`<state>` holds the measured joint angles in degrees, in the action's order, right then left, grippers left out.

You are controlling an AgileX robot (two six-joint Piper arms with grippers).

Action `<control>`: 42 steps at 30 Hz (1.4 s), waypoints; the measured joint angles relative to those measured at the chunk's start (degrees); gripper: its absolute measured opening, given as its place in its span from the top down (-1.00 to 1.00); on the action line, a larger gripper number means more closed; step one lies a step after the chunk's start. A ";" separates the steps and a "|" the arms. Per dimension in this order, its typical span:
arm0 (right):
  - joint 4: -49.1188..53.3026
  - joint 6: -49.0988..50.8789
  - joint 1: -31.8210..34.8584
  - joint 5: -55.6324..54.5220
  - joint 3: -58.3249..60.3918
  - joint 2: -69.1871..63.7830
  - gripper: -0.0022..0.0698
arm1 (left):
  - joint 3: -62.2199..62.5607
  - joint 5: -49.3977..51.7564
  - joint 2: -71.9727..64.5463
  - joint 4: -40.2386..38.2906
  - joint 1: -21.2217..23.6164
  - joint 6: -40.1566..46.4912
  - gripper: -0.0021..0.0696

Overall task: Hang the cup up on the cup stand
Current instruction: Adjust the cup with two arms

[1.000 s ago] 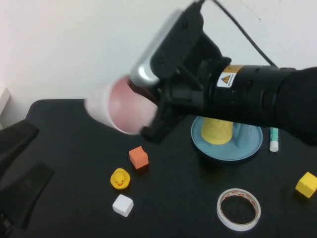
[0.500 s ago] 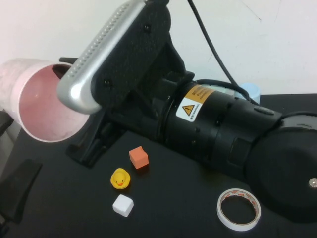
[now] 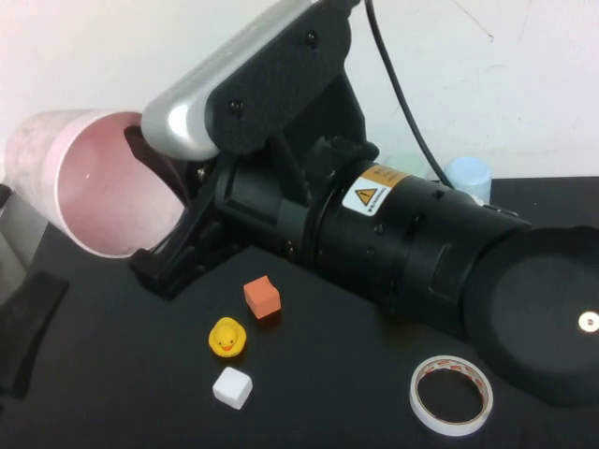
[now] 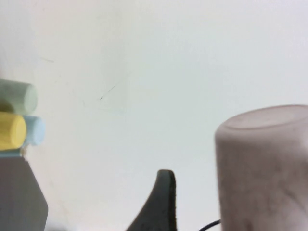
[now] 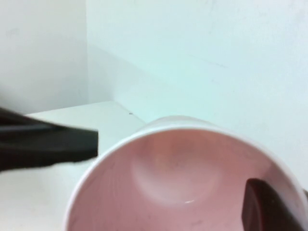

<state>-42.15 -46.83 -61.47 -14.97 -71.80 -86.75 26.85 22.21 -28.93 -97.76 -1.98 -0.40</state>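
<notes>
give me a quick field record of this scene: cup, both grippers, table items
cup: pale pink cup held up off the table, tipped on its side, mouth toward the high camera
right gripper: right gripper shut on the cup's rim, one finger inside the mouth
left gripper: left gripper open, raised high above the table, holding nothing
table items: orange cube, yellow duck, white cube, tape roll
cup stand: hidden behind the right arm in the high view

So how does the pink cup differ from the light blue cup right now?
The pink cup is held aloft on its side by the right gripper, mouth toward the camera; the light blue cup sits upside down at the back, mostly hidden behind the arm. Both are plain and handleless.
</notes>
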 joint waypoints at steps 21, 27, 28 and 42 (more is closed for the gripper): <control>21.56 34.12 -2.89 -1.17 0.13 -4.15 0.89 | 0.67 -5.26 0.00 0.00 0.00 1.18 -0.99; 27.06 39.49 -3.97 -1.17 0.13 -5.00 0.89 | 0.67 -6.40 0.00 0.00 0.00 1.32 -0.99; 27.34 40.07 -3.97 -1.29 0.13 -5.23 0.89 | 0.67 -6.69 0.00 0.00 0.00 1.44 -0.99; 28.21 40.86 -3.97 -0.63 0.13 -6.16 0.77 | 0.67 -7.49 -0.22 0.00 0.00 6.12 -0.62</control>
<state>-13.94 -5.97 -65.44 -15.60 -71.67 -92.91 27.53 14.73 -29.14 -97.76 -1.98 5.72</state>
